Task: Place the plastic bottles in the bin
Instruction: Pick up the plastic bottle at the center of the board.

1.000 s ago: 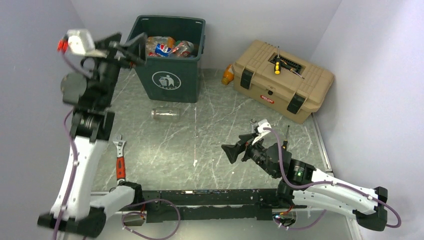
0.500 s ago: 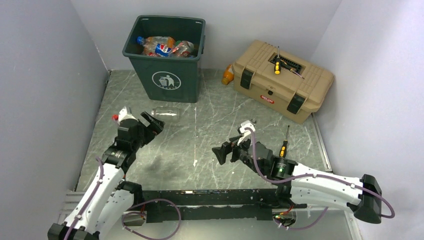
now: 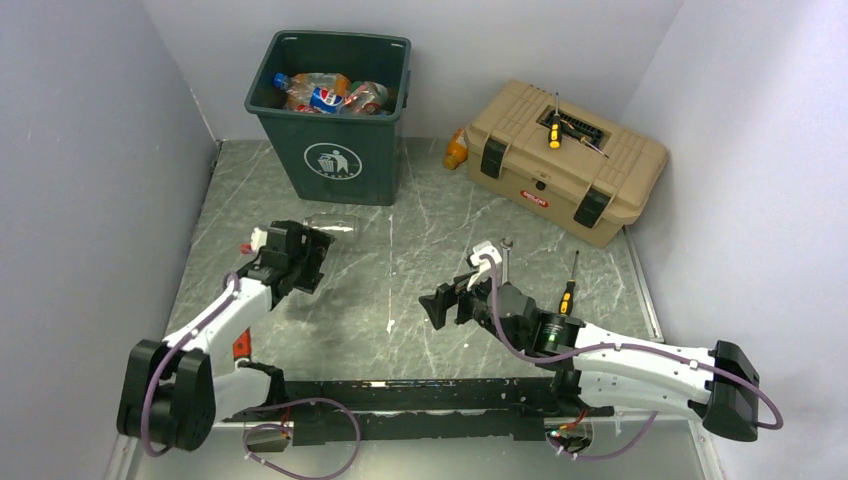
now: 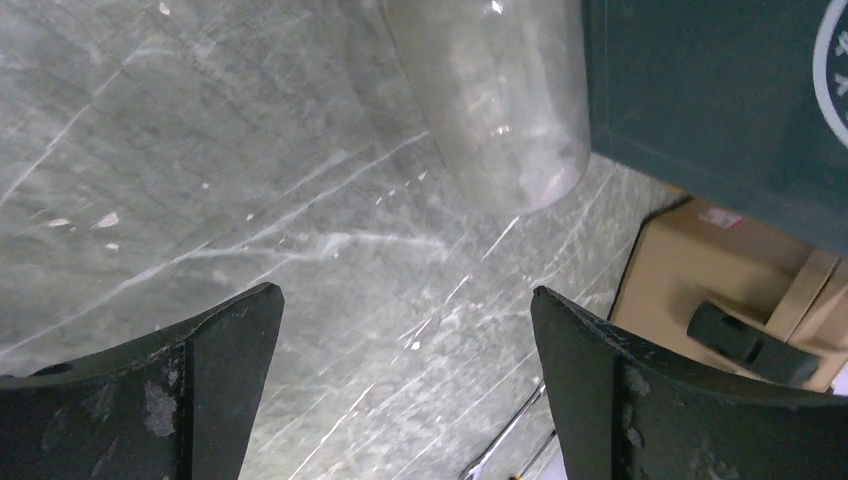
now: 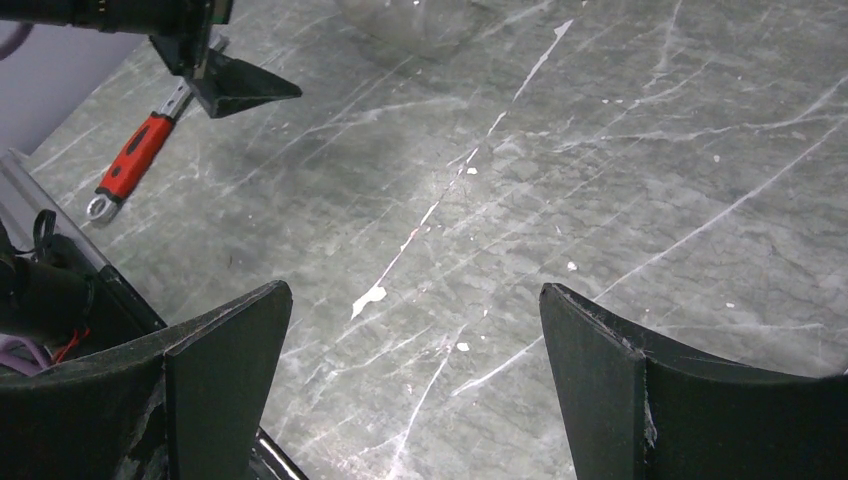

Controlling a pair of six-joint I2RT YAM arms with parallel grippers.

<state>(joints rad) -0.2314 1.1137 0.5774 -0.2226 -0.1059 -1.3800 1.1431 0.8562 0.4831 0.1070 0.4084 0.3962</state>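
1. While left gripper (image 3: 303,252) and right gripper (image 3: 440,303) gape empty, one clear bottle (image 3: 340,226) lies sideways just before the bin (image 3: 340,165), near the left one.
2. Likely light, thin-walled, slick; take it across mid-body.

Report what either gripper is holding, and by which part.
Nothing is held. The left gripper is open, with the clear bottle lying ahead of it, untouched; the right gripper is open above the table.
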